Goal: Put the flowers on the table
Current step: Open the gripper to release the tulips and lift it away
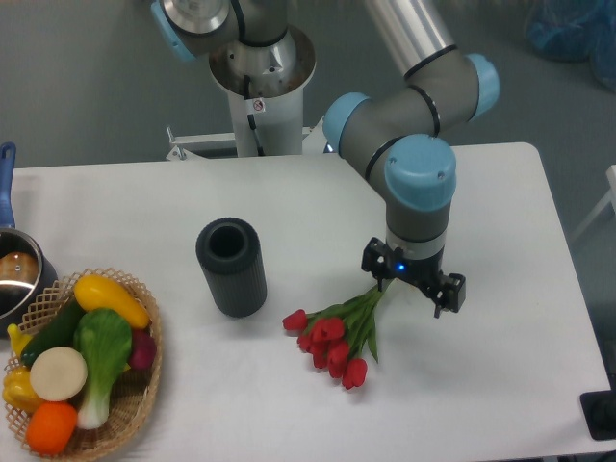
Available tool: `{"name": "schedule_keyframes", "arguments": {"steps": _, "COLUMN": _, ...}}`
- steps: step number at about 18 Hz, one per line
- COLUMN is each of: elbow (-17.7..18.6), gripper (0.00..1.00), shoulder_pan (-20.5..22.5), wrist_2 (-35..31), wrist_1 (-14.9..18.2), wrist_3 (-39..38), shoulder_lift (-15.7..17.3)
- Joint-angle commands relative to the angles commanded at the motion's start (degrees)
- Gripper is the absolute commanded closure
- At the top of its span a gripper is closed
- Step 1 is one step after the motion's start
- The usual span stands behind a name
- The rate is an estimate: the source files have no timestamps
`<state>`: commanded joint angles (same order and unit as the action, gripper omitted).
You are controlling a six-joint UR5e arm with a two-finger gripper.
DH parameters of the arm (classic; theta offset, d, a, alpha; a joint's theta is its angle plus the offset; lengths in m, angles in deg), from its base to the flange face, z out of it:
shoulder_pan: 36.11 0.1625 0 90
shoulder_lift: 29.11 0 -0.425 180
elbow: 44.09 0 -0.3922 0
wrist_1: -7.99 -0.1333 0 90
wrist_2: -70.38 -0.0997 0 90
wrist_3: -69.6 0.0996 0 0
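Observation:
The flowers (332,337), a bunch of red tulip buds with green stems, lie on the white table (500,385) right of centre. The buds point toward the front left and the stems run up to the right. My gripper (412,289) points straight down over the stem ends. Its two black fingers (450,289) stand spread apart on either side of the wrist, so it looks open. The stem ends (380,294) reach the left finger, and their tips are hidden under the gripper body.
A dark cylinder (231,267) stands upright left of the flowers. A wicker basket (144,385) of toy vegetables sits at the front left corner. A pot (14,269) with a blue handle is at the left edge. The robot base (260,87) stands behind the table.

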<state>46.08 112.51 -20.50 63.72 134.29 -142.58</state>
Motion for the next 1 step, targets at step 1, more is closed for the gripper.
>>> {"name": "schedule_keyframes", "arguments": {"steps": 1, "elbow": -0.09, "gripper": 0.0, "shoulder_pan": 0.35, "wrist_2": -0.09, "wrist_1": 0.0, "wrist_3": 0.09, "shoulder_lift": 0.09}}
